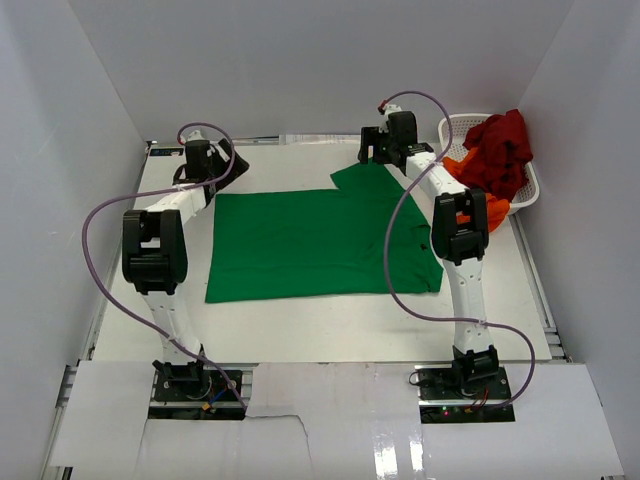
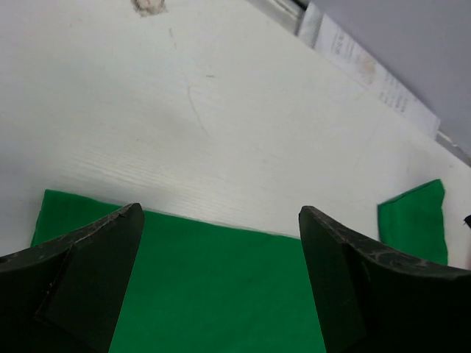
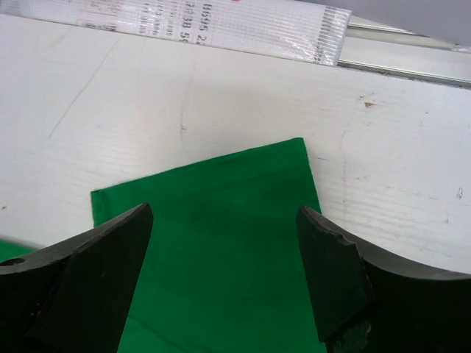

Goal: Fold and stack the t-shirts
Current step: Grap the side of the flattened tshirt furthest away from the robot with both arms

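The bright green t-shirt [image 1: 310,243] lies spread flat on the white table, one sleeve sticking out at the far right. My left gripper [image 1: 225,165] is open and empty above the shirt's far left edge [image 2: 213,287]. My right gripper [image 1: 372,150] is open and empty above the far sleeve [image 3: 221,243]. The dark red shirt [image 1: 500,148] and the orange shirt [image 1: 462,165] lie crumpled in the white lattice basket [image 1: 528,195] at the far right.
White walls close in the table on the left, back and right. A printed paper strip [image 3: 221,26] lies along the table's far edge, also seen in the left wrist view [image 2: 368,70]. Bare table [image 1: 330,325] lies in front of the shirt.
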{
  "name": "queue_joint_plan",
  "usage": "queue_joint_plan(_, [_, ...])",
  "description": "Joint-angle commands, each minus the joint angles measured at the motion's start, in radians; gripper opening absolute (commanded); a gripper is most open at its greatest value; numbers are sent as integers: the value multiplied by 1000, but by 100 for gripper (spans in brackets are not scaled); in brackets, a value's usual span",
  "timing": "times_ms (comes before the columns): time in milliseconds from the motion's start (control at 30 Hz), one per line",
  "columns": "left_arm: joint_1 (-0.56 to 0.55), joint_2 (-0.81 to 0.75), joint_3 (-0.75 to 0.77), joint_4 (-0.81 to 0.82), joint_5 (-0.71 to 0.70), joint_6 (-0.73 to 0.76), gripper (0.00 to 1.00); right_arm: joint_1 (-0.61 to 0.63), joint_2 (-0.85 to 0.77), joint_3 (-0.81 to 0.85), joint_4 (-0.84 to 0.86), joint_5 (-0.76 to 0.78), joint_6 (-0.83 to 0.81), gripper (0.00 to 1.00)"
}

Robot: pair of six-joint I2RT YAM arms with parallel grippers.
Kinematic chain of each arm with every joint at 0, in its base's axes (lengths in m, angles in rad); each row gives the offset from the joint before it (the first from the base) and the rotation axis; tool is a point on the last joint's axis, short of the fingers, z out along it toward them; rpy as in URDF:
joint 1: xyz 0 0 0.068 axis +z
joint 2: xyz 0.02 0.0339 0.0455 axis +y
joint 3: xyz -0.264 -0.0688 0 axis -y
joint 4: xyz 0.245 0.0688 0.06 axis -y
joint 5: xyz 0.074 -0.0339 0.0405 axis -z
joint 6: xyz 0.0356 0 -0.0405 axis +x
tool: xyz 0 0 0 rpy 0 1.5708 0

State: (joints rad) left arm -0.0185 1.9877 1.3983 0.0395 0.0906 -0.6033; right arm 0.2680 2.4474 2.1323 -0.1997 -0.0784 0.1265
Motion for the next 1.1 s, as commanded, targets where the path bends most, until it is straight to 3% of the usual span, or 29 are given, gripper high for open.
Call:
queue_joint_plan(0, [11, 3, 27, 26, 23, 25, 97, -15, 32, 9, 117, 6, 32, 86])
queue_joint_plan(400, [17, 36, 19, -1, -22, 40, 98, -33, 174, 155, 97, 16, 147, 80])
queue_joint_plan(833, [71, 82, 54, -85, -66, 36, 97, -38, 206, 173, 74, 28, 156, 49])
queue_joint_plan(867, [72, 92, 59, -92, -68, 37, 97, -39, 209, 178, 71, 29, 154, 46])
queue_joint_plan(900, [72, 95, 65, -101, -66, 39, 96, -41, 211, 182, 68, 29, 151, 36])
queue_joint_plan(1000, [72, 114, 77, -116, -63, 40, 94, -41, 208, 178, 77, 32, 142, 33])
queue_joint_plan(1067, [71, 126, 80, -118, -60, 45, 92, -41, 203, 167, 88, 38, 136, 23])
